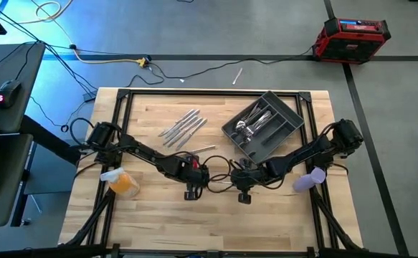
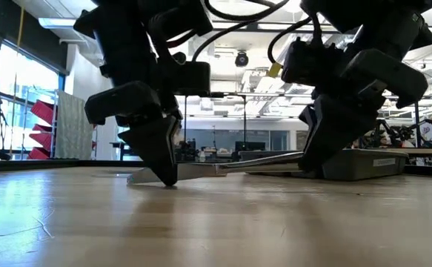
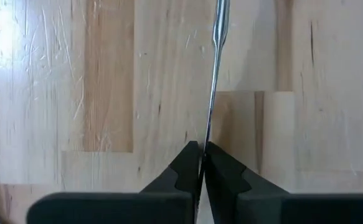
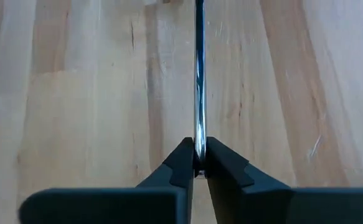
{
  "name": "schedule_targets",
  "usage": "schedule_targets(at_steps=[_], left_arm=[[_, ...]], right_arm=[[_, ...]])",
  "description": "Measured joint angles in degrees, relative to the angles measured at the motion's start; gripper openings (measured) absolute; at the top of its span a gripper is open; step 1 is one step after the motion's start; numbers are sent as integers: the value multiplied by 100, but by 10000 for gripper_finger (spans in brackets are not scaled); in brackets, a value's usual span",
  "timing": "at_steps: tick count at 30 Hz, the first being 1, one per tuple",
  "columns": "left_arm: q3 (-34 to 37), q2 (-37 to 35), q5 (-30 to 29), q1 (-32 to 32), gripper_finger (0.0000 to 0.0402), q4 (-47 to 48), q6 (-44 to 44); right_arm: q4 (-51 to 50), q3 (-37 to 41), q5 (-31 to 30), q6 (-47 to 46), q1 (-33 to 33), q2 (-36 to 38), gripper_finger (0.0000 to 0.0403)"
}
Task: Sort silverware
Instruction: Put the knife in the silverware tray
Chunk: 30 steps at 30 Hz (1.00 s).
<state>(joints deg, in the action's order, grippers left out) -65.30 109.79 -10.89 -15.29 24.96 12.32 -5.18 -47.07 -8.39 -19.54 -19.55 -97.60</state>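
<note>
Left gripper [image 3: 201, 163] sits low at mid-table, fingers pinched tight on the thin edge of a silver utensil [image 3: 213, 81], handle running straight out ahead over the wood; which kind of utensil, cannot tell. In the low view its fingertips [image 2: 165, 165] touch the tabletop, a flat metal piece lying at them. Right gripper [image 4: 197, 158] is just beside it toward the table's right, fingers narrowed on the other end of the same slim utensil [image 4: 199, 74], also edge-on, shaft pointing away; type unclear. Low view shows this piece [image 2: 264, 160] held nearly level just above the board, sticking out from the right gripper toward the left one. From above, both grippers meet near the table's centre, left gripper [image 1: 192, 174] and right gripper [image 1: 243, 177] close but apart, one loose piece [image 1: 203, 149] on the wood just behind the left one. Loose silverware [image 1: 183, 127], several pieces fanned side by side, lies behind the left arm on the wooden table [image 1: 151, 222]. Dark grey tray [image 1: 292, 123] sits angled at the rear right, a few utensils [image 1: 255, 125] already in its compartments. Orange item [image 1: 125, 182] near the left arm, pale purple item [image 1: 310, 179] near the right arm. One stray utensil [image 1: 236, 75] on the floor beyond the table; red case [image 1: 354, 38] farther off.
</note>
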Motion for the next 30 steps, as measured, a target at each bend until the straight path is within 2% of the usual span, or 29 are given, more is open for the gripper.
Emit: schedule_targets(at_steps=[7, 11, 16, 24, 30], left_arm=[[5, 9, -29, -55, 0, -75, 120], [9, 14, -42, -55, 0, -141, 224], [12, 18, -56, -59, 0, -267, 259], [12, 18, -22, -59, 0, -407, 356], [12, 18, -24, -59, 0, -440, 382]], right_arm=[[937, -2, -15, 758, 121, 3, 157], [1505, -3, -66, 853, 209, -219, 193], [2026, -7, -361, 1146, 317, -692, 191], [2736, -7, 54, 1211, 539, -1263, 166], [2945, -11, 117, 1256, 592, -1423, 106]])
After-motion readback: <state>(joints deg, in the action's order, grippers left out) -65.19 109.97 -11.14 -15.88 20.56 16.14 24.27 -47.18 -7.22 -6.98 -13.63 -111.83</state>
